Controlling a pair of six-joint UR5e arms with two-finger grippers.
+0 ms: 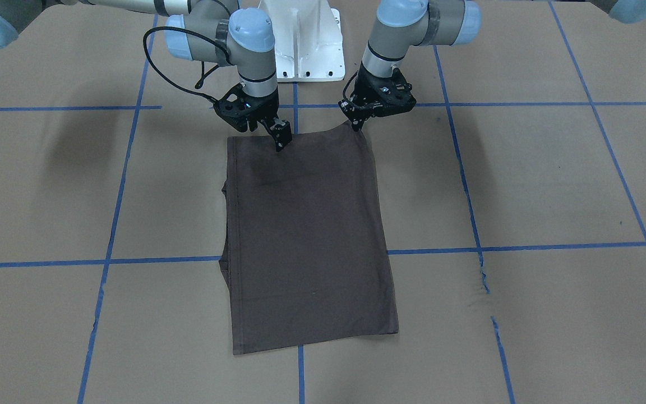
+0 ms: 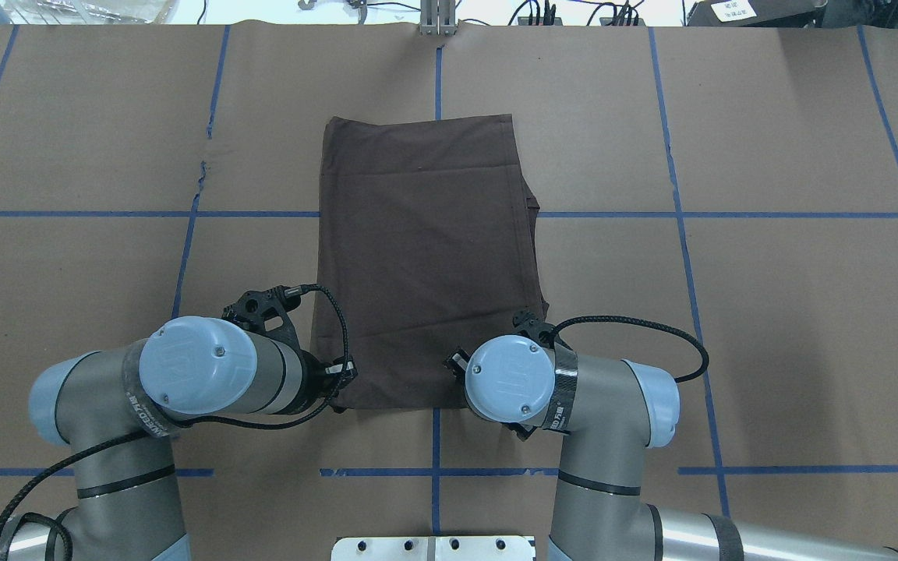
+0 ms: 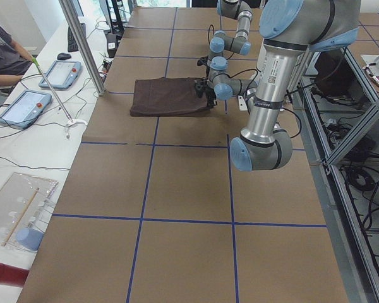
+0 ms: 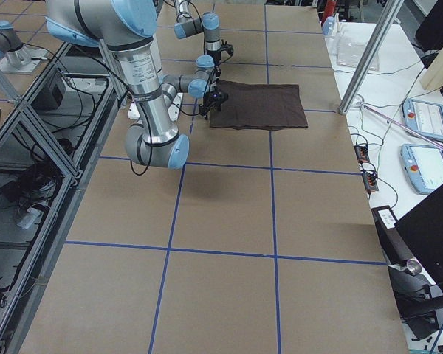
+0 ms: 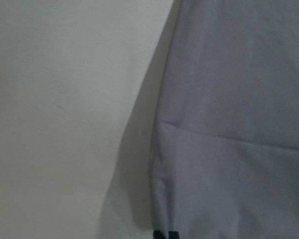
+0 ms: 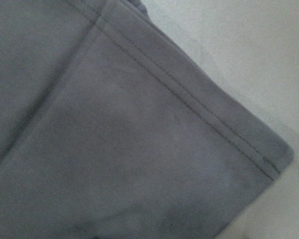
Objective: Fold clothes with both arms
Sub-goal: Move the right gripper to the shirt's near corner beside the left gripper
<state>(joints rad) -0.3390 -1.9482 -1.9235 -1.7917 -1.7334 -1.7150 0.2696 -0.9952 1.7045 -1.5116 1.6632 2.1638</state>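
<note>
Pedestal base of white metal (image 1: 309, 50) sits at the robot's edge of the brown paper-covered surface (image 2: 768, 312), which blue tape lines (image 2: 768, 215) divide into squares. Beyond the far edge, a white side table (image 3: 25, 139) carries blue-grey tablets (image 3: 58, 72), and a seated person (image 3: 3, 50) is beside them. From overhead, the right gripper's spread jaws show past its pale blue wrist cap.

The dark grey-brown cotton T-shirt (image 2: 426, 257) lies folded into a long rectangle at the middle of the surface. It runs away from the robot, with an under-layer peeking out along its right side. Its near edge lies beneath both grippers. The black left gripper (image 1: 355, 124) has its jaws pinched together on the near left corner, which rises a little off the paper. The black right gripper (image 1: 272, 133) hangs over the near edge toward the right corner with its jaws spread apart. One fingertip is over the cloth, but I cannot tell whether it touches.

The silver-grey left arm (image 2: 106, 405) and right arm (image 2: 605, 436) reach forward from either side of the base, with their wrists bent low.
</note>
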